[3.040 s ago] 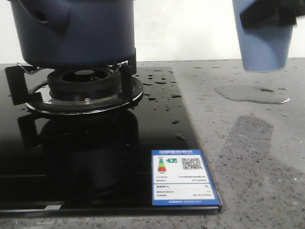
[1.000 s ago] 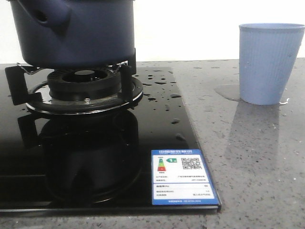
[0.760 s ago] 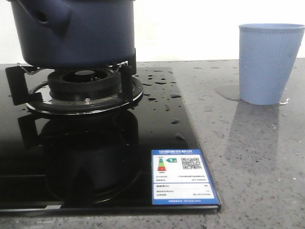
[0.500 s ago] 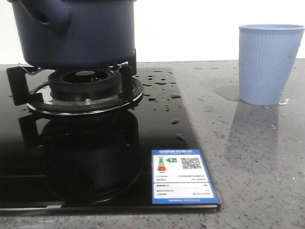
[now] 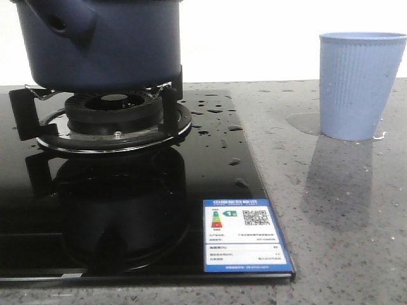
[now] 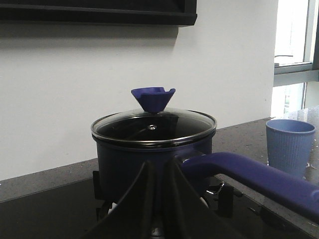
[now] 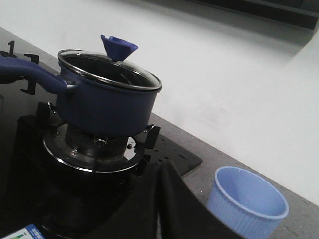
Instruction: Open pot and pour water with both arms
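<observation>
The pot (image 6: pixel 154 149) sits on the burner (image 5: pixel 114 117) at the left, its glass lid (image 6: pixel 153 124) on. The ribbed cup (image 5: pixel 361 86) stands on the counter (image 5: pixel 331 210) at the right, touching a puddle of water (image 5: pixel 305 122). Judging from this, the task looks finished or reset. Left gripper (image 6: pixel 158 199) and right gripper (image 7: pixel 162 199) hold nothing, fingers nearly together.
</observation>
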Controlling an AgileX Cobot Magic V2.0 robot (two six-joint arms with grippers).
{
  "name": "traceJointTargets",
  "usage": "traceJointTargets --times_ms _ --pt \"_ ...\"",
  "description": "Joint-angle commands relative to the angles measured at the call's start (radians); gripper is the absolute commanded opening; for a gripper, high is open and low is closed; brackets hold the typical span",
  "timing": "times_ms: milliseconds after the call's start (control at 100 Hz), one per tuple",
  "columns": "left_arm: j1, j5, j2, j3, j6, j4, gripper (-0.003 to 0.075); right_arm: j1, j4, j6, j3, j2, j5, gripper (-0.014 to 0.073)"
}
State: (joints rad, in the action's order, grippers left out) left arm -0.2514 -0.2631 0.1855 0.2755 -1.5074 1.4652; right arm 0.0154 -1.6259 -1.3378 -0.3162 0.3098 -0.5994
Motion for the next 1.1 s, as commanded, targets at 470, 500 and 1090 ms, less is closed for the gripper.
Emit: traceJointTargets --times_ms 470,500,1090 --pt "-0.001 0.001 0.001 -0.002 0.010 0.029 -0.0020 -0.003 0.034 -0.003 -0.025 0.009 0.006 -0.0067" --pt "-0.001 0.001 0.001 -0.002 0.010 0.021 -0.0020 -0.003 0.034 -0.003 -0.025 0.009 0.006 -0.0067" --pt "-0.001 0.379 -0.006 -0.236 1.331 -1.475 -0.0020 -0.003 0.034 -0.003 -0.025 0.009 0.006 -0.0067"
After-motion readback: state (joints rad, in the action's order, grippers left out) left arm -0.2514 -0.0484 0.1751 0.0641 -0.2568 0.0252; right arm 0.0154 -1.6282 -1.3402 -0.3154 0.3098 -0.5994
